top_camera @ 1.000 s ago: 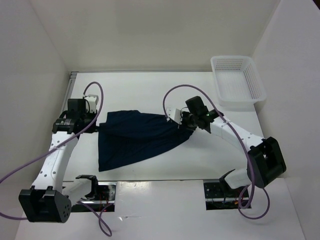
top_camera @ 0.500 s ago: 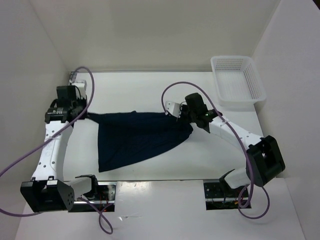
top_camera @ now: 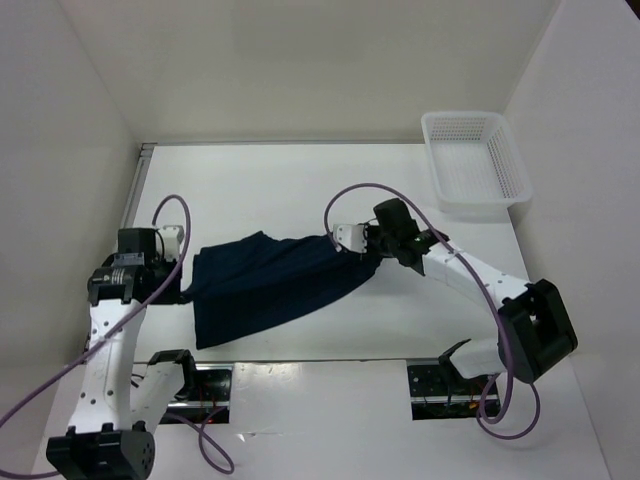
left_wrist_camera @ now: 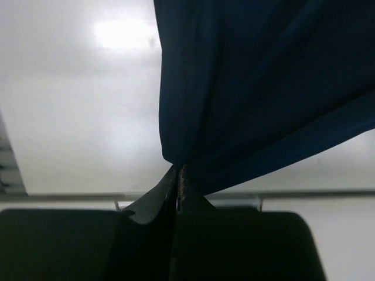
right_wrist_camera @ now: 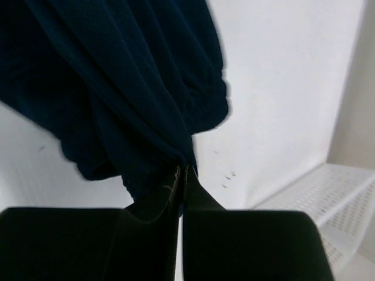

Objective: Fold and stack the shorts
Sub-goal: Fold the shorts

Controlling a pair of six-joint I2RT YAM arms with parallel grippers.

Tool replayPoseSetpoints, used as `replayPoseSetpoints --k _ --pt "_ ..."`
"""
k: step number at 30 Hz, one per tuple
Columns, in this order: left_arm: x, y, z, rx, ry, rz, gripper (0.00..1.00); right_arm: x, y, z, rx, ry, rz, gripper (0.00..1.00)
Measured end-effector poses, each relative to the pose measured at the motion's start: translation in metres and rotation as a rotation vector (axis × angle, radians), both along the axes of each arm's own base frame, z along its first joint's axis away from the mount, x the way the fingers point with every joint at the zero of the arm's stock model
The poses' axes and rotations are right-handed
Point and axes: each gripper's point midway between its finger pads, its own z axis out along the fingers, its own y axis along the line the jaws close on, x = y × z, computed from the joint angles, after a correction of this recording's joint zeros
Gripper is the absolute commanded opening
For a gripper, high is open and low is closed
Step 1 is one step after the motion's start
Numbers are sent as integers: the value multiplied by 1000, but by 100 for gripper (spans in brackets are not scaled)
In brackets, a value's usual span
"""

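Across the middle of the desk (top_camera: pixel 300 190) the shorts (top_camera: pixel 265 285) are held between the two arms, one end pinched by the left claw (top_camera: pixel 183 286) and the other by the right claw (top_camera: pixel 362 244). Both wrist views show the jaws pressed together on a bunched fold of navy cloth, which fans away from the tips. Half a second ago the left arm was reaching far out to the left, pulling the fabric taut in a long line. It has since swung back toward the near edge and inward, so the left end now sits closer to the arm bases. The cloth has gone slack, spreading into a broad flap whose near corner appears to lie on the desk. The right claw has barely shifted. I read this as the end of a stretch-out, with the garment being lowered flat before any fold; no fold is made yet, so the task is still early. The white basket (top_camera: pixel 475 160) stands well apart at the far right.
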Motion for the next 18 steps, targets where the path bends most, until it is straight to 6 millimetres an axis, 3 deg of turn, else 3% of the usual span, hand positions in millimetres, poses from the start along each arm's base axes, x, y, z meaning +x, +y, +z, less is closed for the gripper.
replayPoseSetpoints --k 4,9,10,12,13,14,15,16,18 --pt "-39 -10 -13 -35 60 -14 0 -23 -5 -31 -78 69 90 0" --pt "-54 -17 -14 -61 79 -28 13 -41 -5 -53 -161 92 192 0" --pt "-56 -18 -15 -65 90 -30 17 -42 -5 -54 -169 92 199 6" --pt "-58 -17 -17 -64 114 -29 37 -41 -6 -53 -181 86 203 20" --pt "-58 -17 -18 -62 121 -30 48 -41 -8 -53 -190 87 202 33" --pt "-60 -17 -19 -64 134 -25 59 -42 -9 -54 -197 90 207 36" --pt "-61 -17 -19 -64 140 -24 63 -43 -10 -55 -204 96 213 40" --pt "-61 -17 -20 -65 144 -26 67 -46 -11 -56 -209 108 219 55" --pt "-62 -17 -20 -64 142 -25 70 -54 -11 -58 -202 147 227 60"
